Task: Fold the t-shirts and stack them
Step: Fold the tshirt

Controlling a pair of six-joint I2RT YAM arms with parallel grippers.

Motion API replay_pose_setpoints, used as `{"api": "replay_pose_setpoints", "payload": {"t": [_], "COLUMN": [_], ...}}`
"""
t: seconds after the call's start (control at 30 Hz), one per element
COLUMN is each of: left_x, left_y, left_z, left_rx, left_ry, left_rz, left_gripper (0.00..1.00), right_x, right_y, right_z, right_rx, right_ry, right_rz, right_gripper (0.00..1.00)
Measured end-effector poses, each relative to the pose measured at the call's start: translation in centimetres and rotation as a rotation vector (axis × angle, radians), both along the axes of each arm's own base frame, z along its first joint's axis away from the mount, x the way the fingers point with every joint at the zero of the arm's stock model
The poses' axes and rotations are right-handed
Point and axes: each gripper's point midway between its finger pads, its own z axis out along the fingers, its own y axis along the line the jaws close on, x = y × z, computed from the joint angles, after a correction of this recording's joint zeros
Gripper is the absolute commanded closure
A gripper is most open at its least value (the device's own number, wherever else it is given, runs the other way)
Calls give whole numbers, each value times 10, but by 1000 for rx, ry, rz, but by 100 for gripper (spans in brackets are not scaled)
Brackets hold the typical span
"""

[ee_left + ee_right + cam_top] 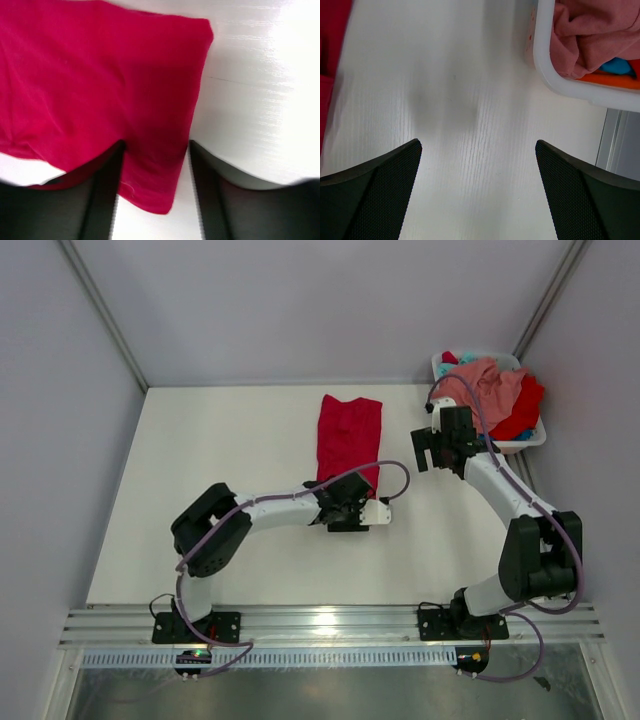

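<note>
A bright red t-shirt (348, 435) lies on the white table folded into a long narrow strip. Its near corner (150, 175) sits between the fingers of my left gripper (347, 498) (156, 145), whose jaws stand apart on either side of the cloth, with a sliver of table showing beside the right finger. More t-shirts are heaped in the white basket (530, 440): a salmon pink one (485, 385) (590, 35), a red one (525, 405) and a bit of teal (468, 358). My right gripper (437, 450) (477, 142) hangs open over bare table between the strip and the basket, with nothing in it.
The basket's rim (542, 60) is just right of my right gripper. Grey walls close in the table on three sides. A metal rail (320, 625) carries both arm bases along the near edge. The red strip's edge (327, 50) shows at the far left of the right wrist view.
</note>
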Motion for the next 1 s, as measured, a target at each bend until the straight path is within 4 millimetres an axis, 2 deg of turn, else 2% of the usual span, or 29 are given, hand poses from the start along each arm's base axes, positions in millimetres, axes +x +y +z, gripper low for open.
{"api": "replay_pose_setpoints", "payload": {"t": [0.07, 0.1, 0.13, 0.17, 0.4, 0.6, 0.77, 0.9, 1.0], "left_x": [0, 0, 0, 2, 12, 42, 77, 103, 116], "left_y": [-1, -1, -3, -4, 0, 2, -6, -16, -24], "left_z": [-4, -6, -7, -8, -2, 22, 62, 112, 148], "left_rx": [5, 13, 13, 20, 14, -35, -128, -209, -266], "left_ry": [17, 26, 36, 37, 66, 40, -19, -97, -155], "left_rz": [3, 1, 2, 1, 43, 121, 185, 220, 229], "left_gripper": [67, 88, 98, 100, 100, 100, 100, 100, 100], "right_x": [0, 0, 0, 0, -1, -1, -5, -8, -11], "right_y": [2, 2, 3, 4, 8, 12, 20, 25, 28], "right_z": [4, 6, 7, 8, 9, 8, 3, -8, -14], "right_rx": [8, 12, 16, 18, 34, 54, 86, 97, 99], "right_ry": [-10, -15, -18, -20, -22, -17, 7, 50, 75], "right_rz": [7, 10, 12, 15, 31, 50, 82, 99, 107], "right_gripper": [1, 1, 1, 1, 1, 1, 0, 1, 1]}}
